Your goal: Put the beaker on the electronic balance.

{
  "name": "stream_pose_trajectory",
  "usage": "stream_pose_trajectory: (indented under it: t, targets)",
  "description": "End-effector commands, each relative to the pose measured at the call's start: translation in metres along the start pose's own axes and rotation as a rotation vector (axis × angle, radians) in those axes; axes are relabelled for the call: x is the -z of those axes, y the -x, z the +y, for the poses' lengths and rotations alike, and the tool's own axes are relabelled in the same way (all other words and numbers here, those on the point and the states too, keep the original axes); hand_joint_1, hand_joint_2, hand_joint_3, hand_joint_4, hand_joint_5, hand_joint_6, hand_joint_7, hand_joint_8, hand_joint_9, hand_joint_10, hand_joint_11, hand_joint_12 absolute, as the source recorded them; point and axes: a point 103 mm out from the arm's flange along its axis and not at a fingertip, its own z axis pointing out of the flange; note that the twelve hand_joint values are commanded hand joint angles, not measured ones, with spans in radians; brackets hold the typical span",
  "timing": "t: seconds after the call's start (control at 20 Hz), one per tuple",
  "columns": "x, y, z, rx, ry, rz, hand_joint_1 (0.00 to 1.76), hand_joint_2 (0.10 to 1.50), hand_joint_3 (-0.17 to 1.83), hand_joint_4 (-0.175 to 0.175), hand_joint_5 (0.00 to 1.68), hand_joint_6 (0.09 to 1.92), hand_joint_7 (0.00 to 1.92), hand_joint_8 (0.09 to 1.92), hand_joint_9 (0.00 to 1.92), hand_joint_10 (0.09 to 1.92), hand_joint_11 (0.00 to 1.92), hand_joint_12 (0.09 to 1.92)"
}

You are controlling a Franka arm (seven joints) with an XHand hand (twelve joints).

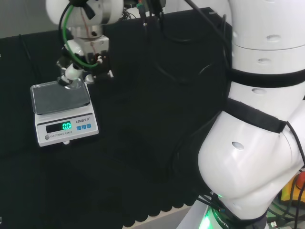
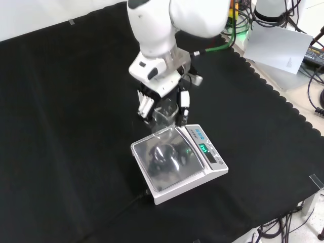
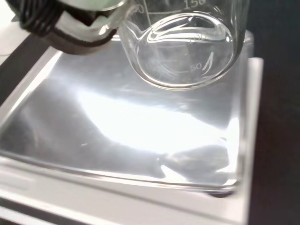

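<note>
In the front view we see the hand (image 2: 164, 104) coming down from the white arm (image 2: 157, 30), its fingers (image 2: 146, 105) and thumb curled round a clear glass beaker (image 2: 165, 114); the beaker sits upright between them, at the far edge of the electronic balance (image 2: 177, 164); we cannot tell from this view whether its base touches the pan. In the wrist view the beaker (image 3: 185, 47) shows its round base and printed graduations, empty as far as we can see, over the shiny steel pan (image 3: 126, 131) near one of the pan's edges; a dark, blurred part of the hand (image 3: 70, 28) lies against the glass. In the head view the hand (image 1: 76, 71) is at the far right corner of the balance (image 1: 64, 112), whose green display is lit; the balance stands on the black cloth of the bench (image 1: 152, 143), toward that view's left edge; a black cable (image 2: 119, 210) runs from the balance toward the bench's near edge in the front view.
</note>
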Motion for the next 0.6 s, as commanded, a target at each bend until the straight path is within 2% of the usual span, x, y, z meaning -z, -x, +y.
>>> stream_pose_trajectory:
  t: [0.05,0.55,0.6]
  targets:
    - [-0.026,-0.034,0.013,0.029,-0.061,-0.024,1.21,0.91,0.66,-0.175,0.77,1.45,0.82,1.48,1.33,1.28,1.33,1.26]
    - [-0.039,-0.017,0.025,0.012,-0.103,-0.030,1.22,0.90,0.67,-0.175,0.79,1.43,0.83,1.46,1.33,1.26,1.35,1.23]
    - [-0.039,-0.015,0.025,0.012,-0.108,-0.027,1.18,0.88,0.67,-0.175,0.81,1.40,0.87,1.52,1.34,1.25,1.36,1.22]
